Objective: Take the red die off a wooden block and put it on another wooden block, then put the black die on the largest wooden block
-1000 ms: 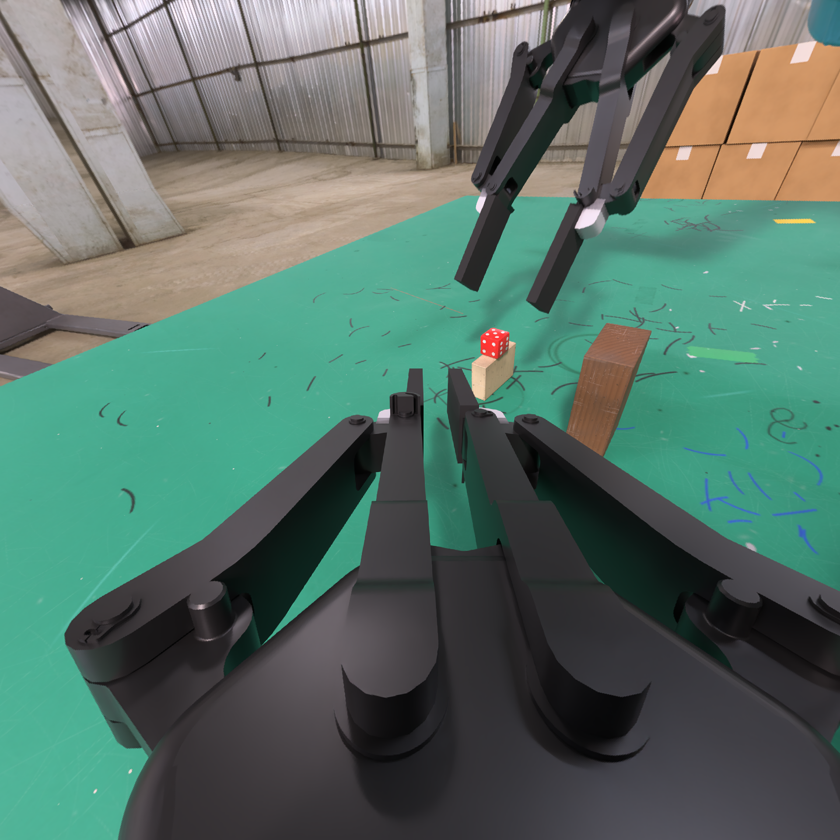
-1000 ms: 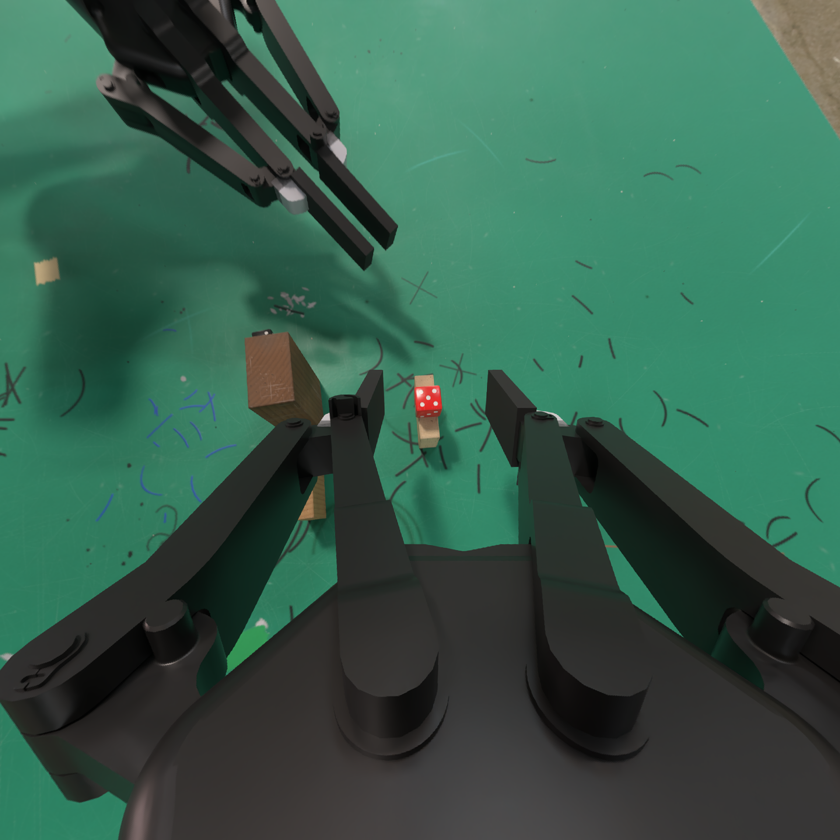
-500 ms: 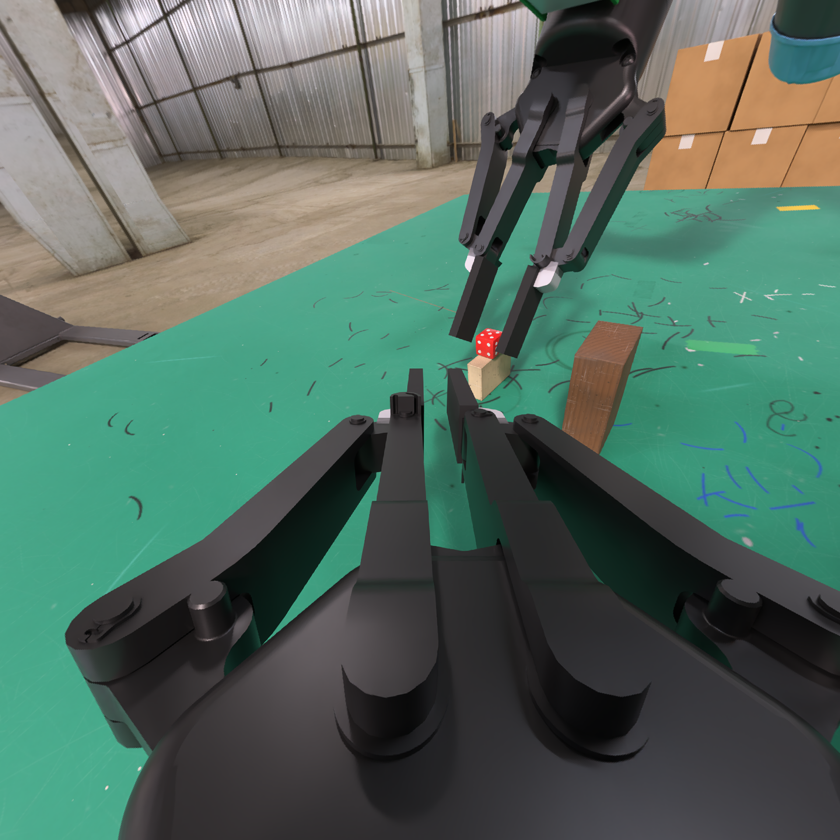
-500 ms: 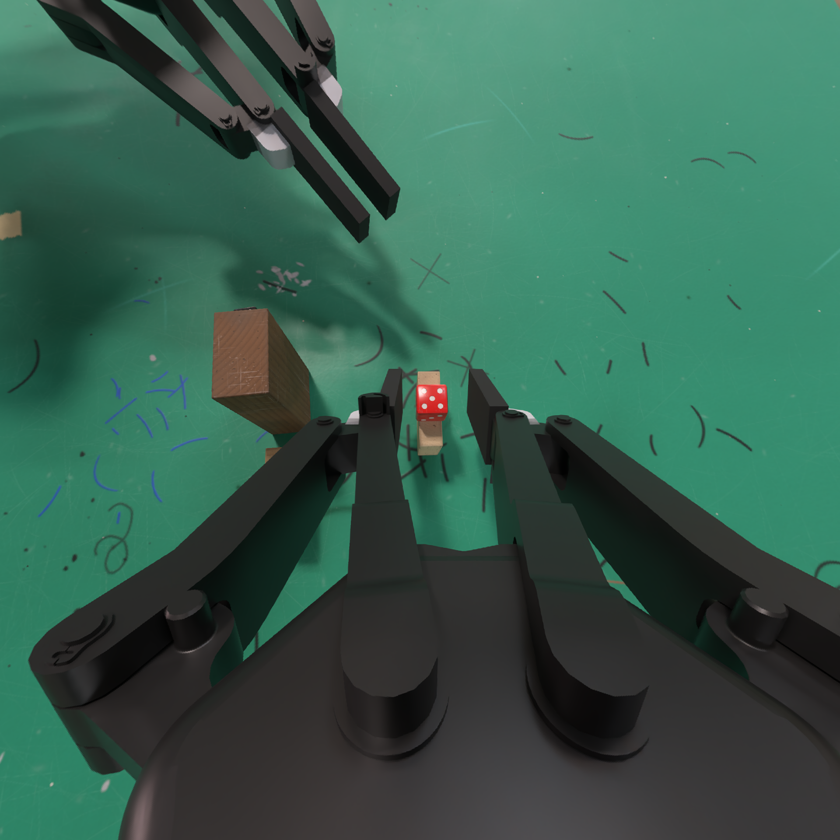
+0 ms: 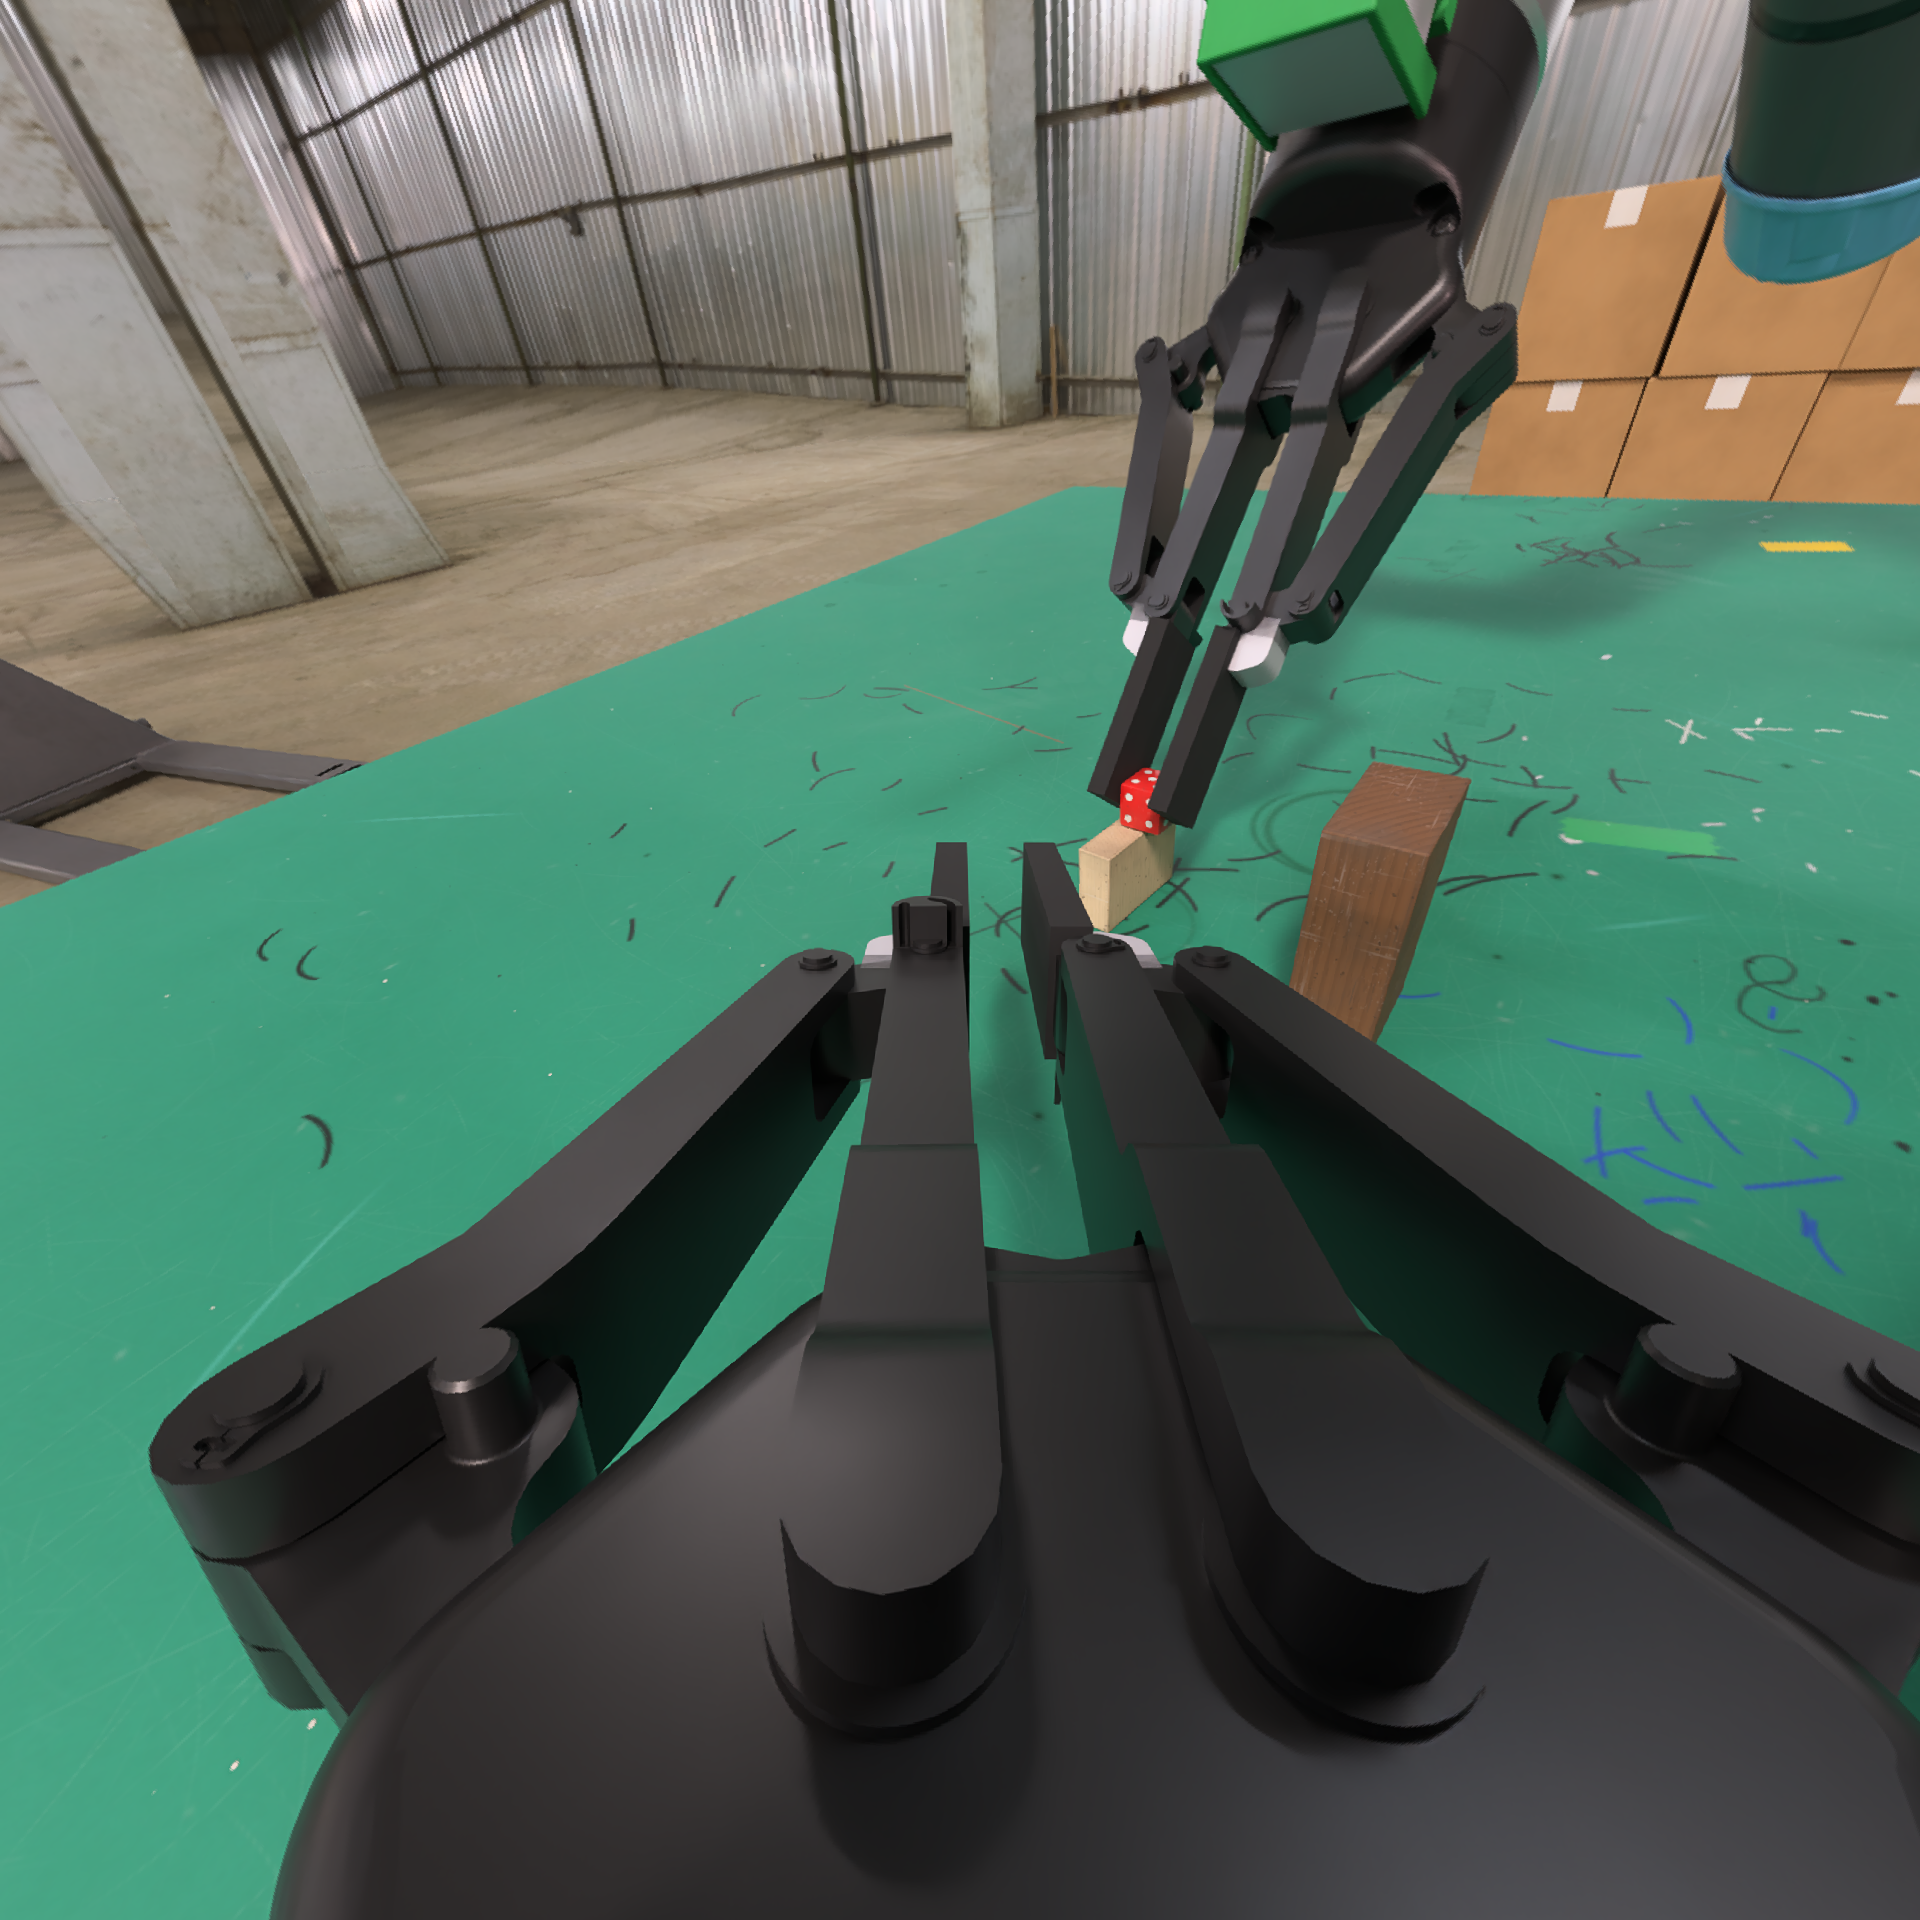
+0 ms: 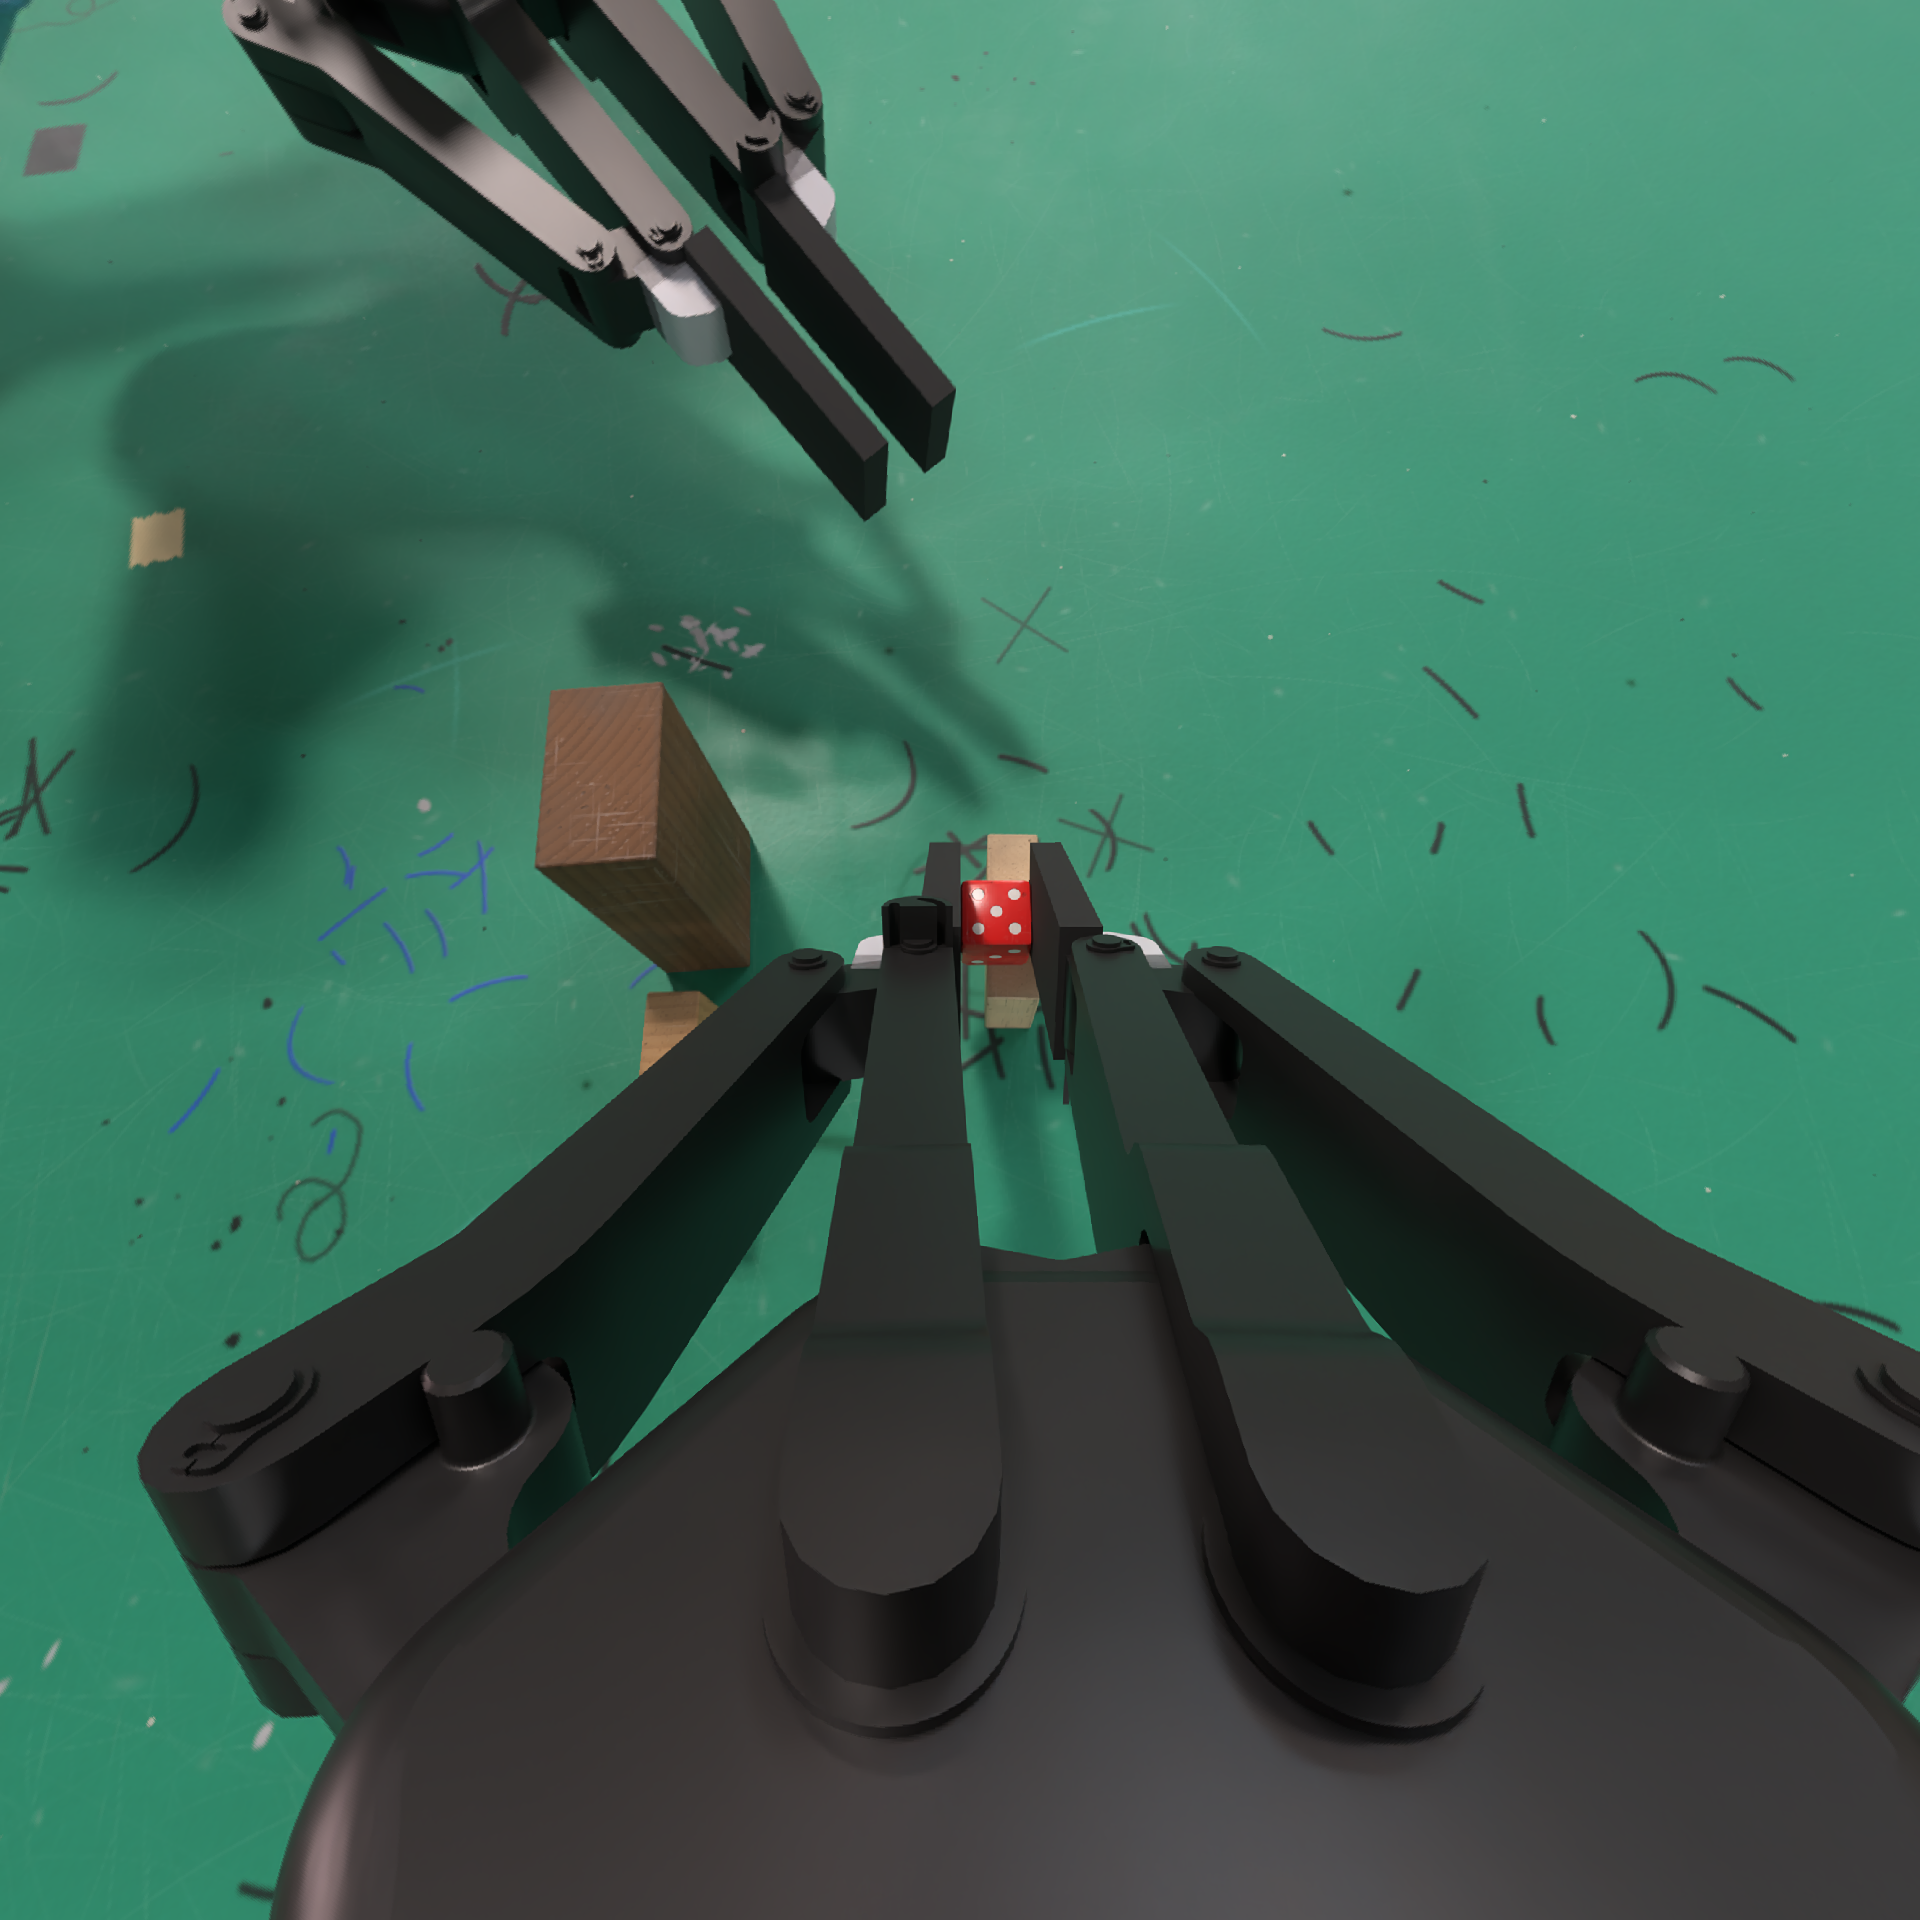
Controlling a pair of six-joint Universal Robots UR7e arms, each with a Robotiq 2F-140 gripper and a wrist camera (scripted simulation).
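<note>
Over the last second the right pincer (image 6: 995, 894) had come down from well above the counter (image 5: 520, 1039) and drawn its fingers in from a wide spread until they sat on either side of the red die (image 6: 995, 912). By this moment the two fingertips pressed against the die's opposite faces, so it looked gripped. The die sat on top of the small pale wooden block (image 5: 1122, 873); from where I stood I could not tell whether it had lifted clear.

In the left wrist view the same pincer (image 5: 1143, 805) reached down at a slant from the far right, with the red die (image 5: 1140, 800) pinched at its tips over the far end of the pale block.

The left pincer (image 5: 992, 883) hung low over the green counter, near side of the pale block, its fingers drawn narrow with only a slim gap and nothing between them. In the right wrist view it (image 6: 902, 457) hovered at the far left, above its own shadow.

The tall brown wooden block (image 6: 644, 821) stood upright, just beside the pale one and apart from it. Another light wooden block (image 6: 670, 1023) peeked out near the brown one, mostly hidden behind the right pincer's linkage.

I could not make out the black die in either view.

Cardboard boxes (image 5: 1662, 343) were stacked far off to the right.
</note>
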